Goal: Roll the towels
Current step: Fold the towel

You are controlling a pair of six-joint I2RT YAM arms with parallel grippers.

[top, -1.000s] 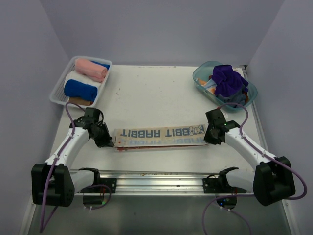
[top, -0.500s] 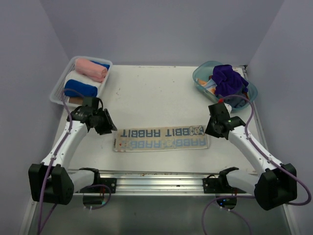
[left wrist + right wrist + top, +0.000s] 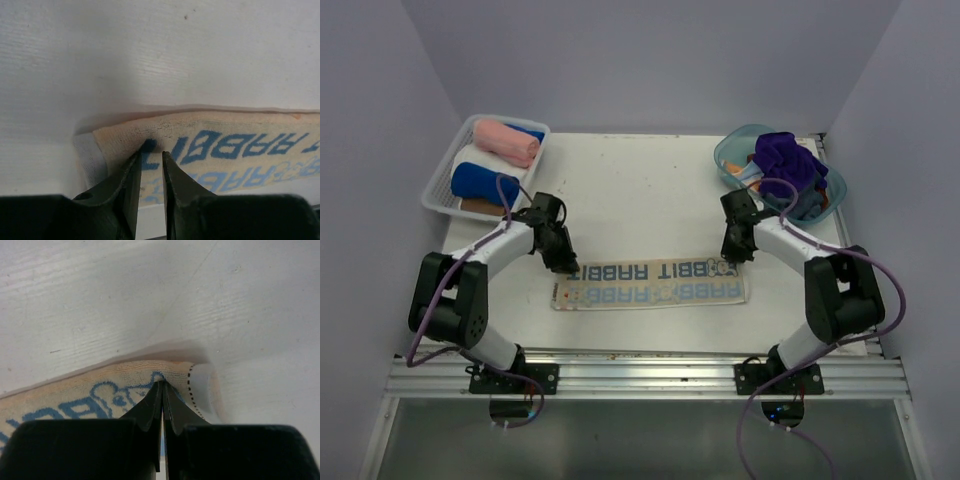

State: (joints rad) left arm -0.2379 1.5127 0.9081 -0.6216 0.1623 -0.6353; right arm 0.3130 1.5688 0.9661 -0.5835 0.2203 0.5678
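The RABBIT towel is laid flat on the surface as a folded strip. Its long axis runs left to right across the near half, well apart from both containers. The left end effector is set down on its far left corner and the right end effector on its far right corner. Each short end is thus served by the arm on its own side, and neither arm is nearer the middle. From either end effector the body of the towel lies inward and towards the arm bases. A roll would probably have to be run along the long axis, from one short end to the other.

The left end effector's jaws are seen a narrow slit apart, tips down on the cloth at the first blue letter. Whether a fold is nipped between them cannot be told from the wrist view. The right end effector's jaws are shut tight, tips meeting at the towel's edge by the printed figure.

Counted:
- one towel flat on the surface
- two end effectors
- one white basket, holding one pink roll, one white roll, one blue roll and one brown roll, with a second blue piece behind the pink
- one teal tub, holding one purple towel bunched over other cloth too hidden to be counted
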